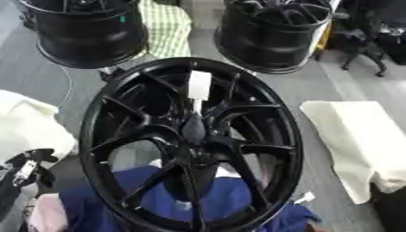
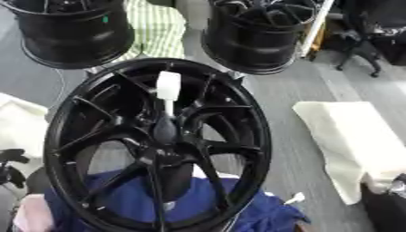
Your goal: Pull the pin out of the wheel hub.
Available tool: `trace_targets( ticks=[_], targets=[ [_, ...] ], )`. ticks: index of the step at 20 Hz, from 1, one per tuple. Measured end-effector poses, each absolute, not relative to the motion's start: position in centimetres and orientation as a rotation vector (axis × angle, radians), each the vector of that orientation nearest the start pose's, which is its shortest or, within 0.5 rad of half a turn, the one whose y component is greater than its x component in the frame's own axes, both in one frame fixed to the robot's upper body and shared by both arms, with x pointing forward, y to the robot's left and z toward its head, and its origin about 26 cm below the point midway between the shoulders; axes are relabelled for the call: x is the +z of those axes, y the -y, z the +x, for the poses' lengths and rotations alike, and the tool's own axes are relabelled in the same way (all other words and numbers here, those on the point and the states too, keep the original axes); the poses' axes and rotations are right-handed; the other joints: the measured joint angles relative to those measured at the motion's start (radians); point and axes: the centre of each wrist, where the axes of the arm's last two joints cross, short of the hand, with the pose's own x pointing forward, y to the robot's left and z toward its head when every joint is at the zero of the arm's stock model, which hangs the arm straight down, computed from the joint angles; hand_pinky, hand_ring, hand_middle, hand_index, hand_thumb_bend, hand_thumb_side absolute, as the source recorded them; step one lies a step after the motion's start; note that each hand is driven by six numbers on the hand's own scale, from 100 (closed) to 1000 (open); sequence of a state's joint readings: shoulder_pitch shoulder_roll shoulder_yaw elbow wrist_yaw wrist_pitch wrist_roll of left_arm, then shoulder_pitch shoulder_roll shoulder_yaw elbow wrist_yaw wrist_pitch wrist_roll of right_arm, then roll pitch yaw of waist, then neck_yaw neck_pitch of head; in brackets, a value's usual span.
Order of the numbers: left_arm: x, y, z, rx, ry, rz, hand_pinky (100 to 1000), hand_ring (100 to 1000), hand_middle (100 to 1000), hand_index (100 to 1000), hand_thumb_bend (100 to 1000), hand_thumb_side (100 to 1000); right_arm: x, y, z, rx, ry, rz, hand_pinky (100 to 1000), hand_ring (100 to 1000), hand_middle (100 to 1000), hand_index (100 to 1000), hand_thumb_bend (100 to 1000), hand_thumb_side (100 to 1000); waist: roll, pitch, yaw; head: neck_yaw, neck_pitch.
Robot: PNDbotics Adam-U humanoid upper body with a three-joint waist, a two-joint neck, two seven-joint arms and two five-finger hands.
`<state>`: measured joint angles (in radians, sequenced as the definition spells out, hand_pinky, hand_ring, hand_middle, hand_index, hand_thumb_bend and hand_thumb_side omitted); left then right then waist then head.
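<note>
Surveying stock before me: one black wheel hub (image 1: 190, 145), face up, resting on blue cloth (image 2: 214, 199). One pin (image 2: 168, 97), white-capped, seated at the hub's centre and running up my view across the hub's face, long axis well off the hub's own axis, cap uppermost. My left hand (image 1: 24, 170) shows at the lower left edge, just beside the rim; whether its fingers are spread or curled I cannot tell. My right hand shows partly at the lower right edge. The pin lies up and to the right of the left hand, which I judge nearer. Two further rims (image 1: 87, 31) behind; cream cloths (image 1: 357, 140) at the sides.
</note>
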<state>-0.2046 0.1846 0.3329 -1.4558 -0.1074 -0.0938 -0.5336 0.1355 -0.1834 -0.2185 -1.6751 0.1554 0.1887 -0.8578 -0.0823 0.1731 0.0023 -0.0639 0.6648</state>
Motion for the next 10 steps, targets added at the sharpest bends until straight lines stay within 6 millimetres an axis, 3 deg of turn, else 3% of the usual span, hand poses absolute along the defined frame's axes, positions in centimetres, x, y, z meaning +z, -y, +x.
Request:
trace_targets(
  ticks=[5,10],
  targets=[
    [3.8,-35.9,31.9,-0.433,1.671,0.036,466,484,643,785,100,717,-1.8,32.9,24.1,-0.626,1.345,-1.085,296,490,765,749,342,192,0.004,0.004,0.001,0.000,-0.001],
    [3.8,-35.9,32.0,-0.435,1.675,0.035,466,485,643,784,100,717,-2.8,32.6,24.6,-0.651,1.353,-1.054,293,483,756,741,338,186,0.006,0.006,0.001,0.000,-0.004]
  ],
)
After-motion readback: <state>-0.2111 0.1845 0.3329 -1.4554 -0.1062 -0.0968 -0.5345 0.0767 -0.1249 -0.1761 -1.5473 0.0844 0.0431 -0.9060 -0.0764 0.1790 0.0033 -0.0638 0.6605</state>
